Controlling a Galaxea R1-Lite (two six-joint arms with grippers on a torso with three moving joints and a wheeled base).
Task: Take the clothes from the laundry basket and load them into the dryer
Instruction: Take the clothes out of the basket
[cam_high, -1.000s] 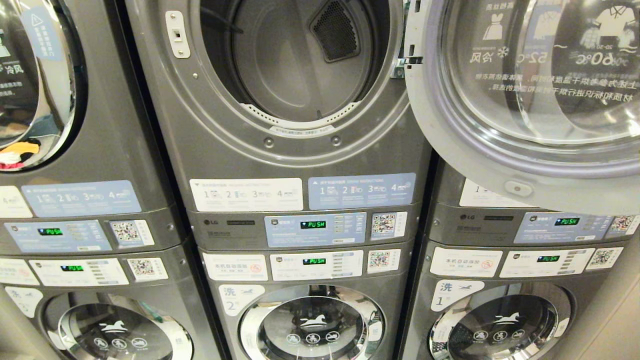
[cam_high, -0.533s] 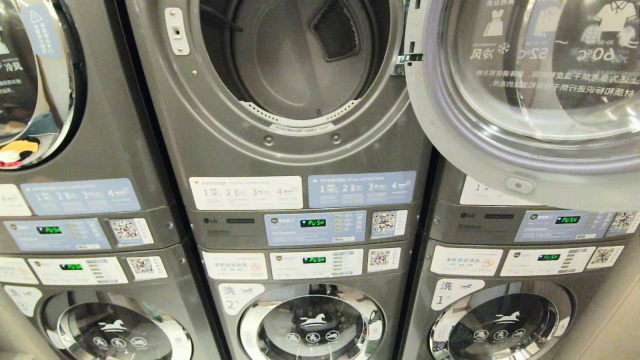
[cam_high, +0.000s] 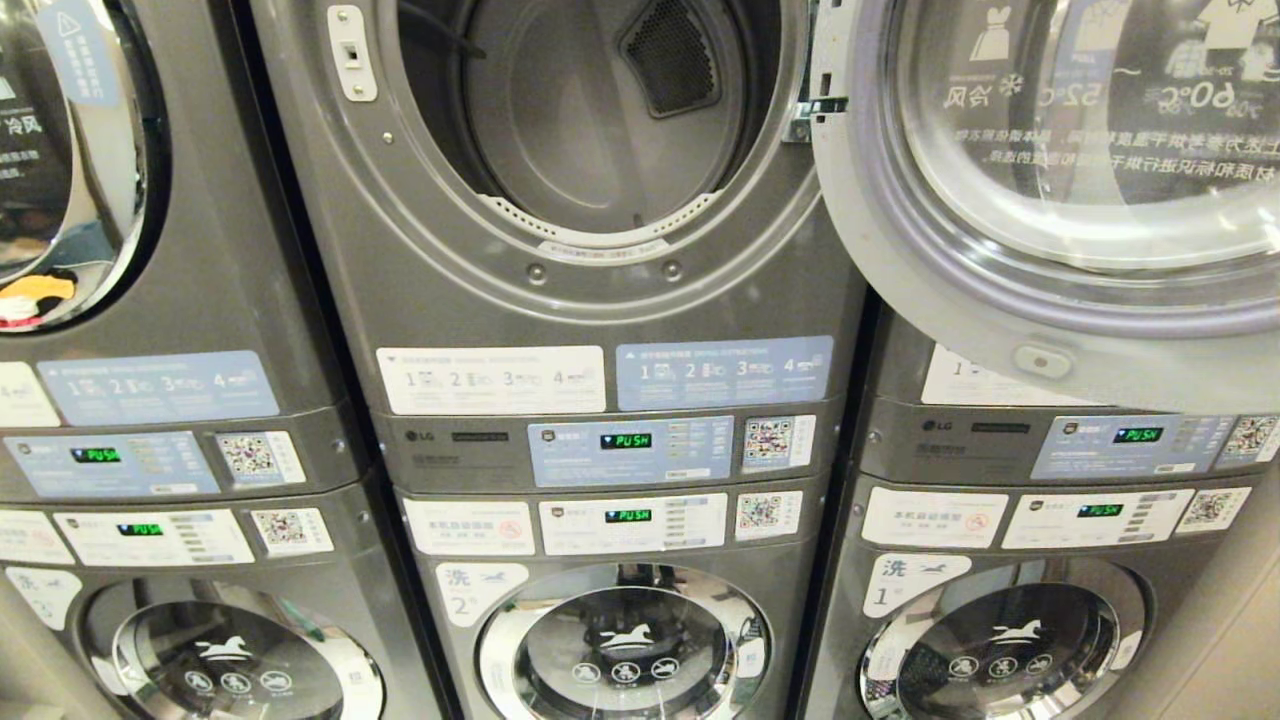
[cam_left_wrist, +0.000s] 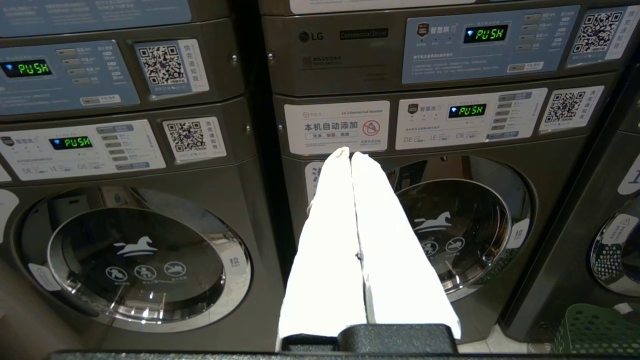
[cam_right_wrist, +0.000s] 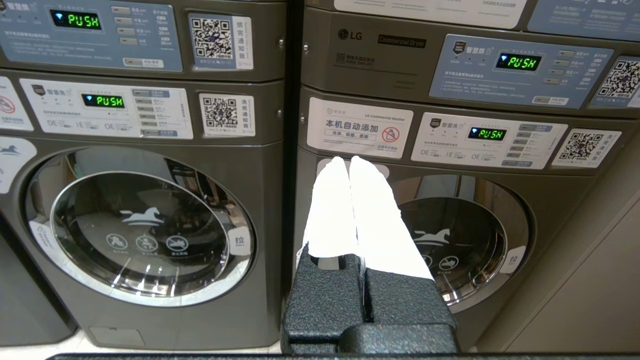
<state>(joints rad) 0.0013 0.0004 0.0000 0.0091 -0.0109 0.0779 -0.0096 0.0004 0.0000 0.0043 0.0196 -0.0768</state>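
Both sets of fingers pressed together, holding nothing: left gripper (cam_left_wrist: 350, 154) and right gripper (cam_right_wrist: 348, 161), parked low, aimed at the bottom-row washers. Open dryer (cam_high: 600, 130) sitting up top, door (cam_high: 1040, 200) swung out to the right, drum bare. Laundry basket (cam_left_wrist: 595, 330) just peeking in as green mesh down on the floor in the left wrist view, off toward the right-hand machine, below and well apart from the fingers. Clothes visible in the upper machine at far left. Nearer arm: hard to call.
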